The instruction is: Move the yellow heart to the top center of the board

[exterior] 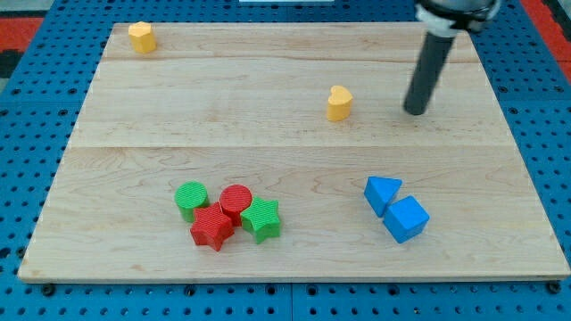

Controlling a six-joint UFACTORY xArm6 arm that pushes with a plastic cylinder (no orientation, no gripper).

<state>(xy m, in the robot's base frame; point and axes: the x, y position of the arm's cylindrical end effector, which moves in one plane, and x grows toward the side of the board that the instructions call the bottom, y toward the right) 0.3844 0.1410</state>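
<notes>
The yellow heart (338,102) stands on the wooden board (294,152), right of centre in the upper half. My tip (414,111) rests on the board to the heart's right, apart from it by a clear gap. The dark rod rises from it toward the view's top right.
A second yellow block (141,37), shape unclear, sits at the board's top left corner. A green cylinder (190,197), red cylinder (235,200), red star (212,228) and green star (262,219) cluster at the bottom centre-left. A blue triangle (381,193) and blue cube (406,219) lie at the bottom right.
</notes>
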